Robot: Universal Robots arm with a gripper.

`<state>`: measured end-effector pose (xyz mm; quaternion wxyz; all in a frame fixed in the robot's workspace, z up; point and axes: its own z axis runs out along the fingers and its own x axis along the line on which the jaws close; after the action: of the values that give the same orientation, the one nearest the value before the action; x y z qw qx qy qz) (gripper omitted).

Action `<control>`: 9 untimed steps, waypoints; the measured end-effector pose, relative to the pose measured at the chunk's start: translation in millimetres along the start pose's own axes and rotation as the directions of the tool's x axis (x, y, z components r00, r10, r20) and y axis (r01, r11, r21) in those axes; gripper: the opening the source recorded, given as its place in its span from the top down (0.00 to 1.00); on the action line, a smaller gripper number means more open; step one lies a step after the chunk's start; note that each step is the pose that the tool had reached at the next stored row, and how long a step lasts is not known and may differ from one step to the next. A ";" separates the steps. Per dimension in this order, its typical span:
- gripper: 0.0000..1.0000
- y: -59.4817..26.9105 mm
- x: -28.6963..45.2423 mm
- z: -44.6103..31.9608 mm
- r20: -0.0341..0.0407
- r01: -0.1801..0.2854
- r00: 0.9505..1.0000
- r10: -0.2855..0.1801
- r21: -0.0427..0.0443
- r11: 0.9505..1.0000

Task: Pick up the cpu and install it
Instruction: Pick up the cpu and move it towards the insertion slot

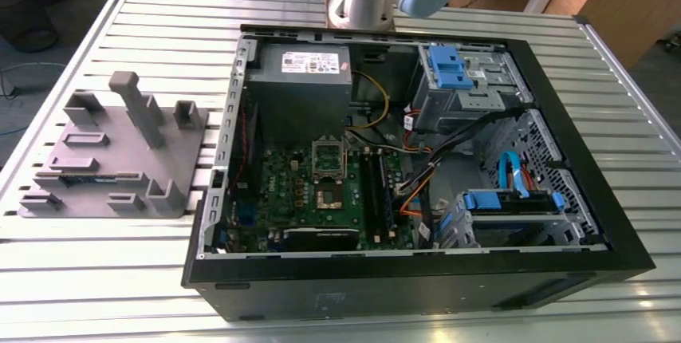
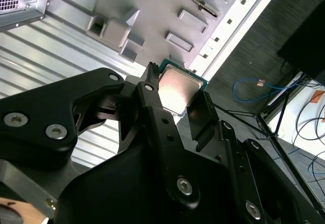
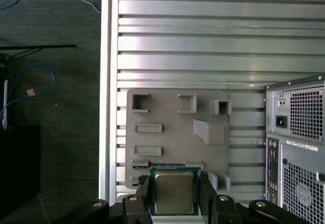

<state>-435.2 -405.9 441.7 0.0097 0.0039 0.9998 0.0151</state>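
Fig. A slatted metal table [image 1: 85, 279] carries an open computer case [image 1: 426, 287] and, at the exterior view's left, a grey plastic tray [image 1: 107, 159] of upright blocks. My gripper [image 3: 174, 182] is closed to the width of the cpu [image 3: 174, 198]. Its two black fingers [image 3: 143, 191] press on opposite edges of the chip, whose silver top faces the camera in both wrist views. I hold the cpu aloft, seen against one edge of the tray. In the exterior view my arm [image 1: 368, 0] enters at upper centre, behind the case. The motherboard [image 1: 309, 207] lies inside the case, its socket [image 1: 330, 175] near mid-frame.
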 end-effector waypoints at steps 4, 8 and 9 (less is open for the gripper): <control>0.53 0.0 -2.8 0.2 0.000 0.000 1.000 0.000 0.000 1.000; 0.53 0.1 -7.2 0.3 0.000 0.000 1.000 0.000 0.000 1.000; 0.53 0.1 -7.9 0.4 0.000 0.000 1.000 0.000 0.000 1.000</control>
<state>-427.4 -405.8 441.5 0.0095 0.0039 0.9998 0.0152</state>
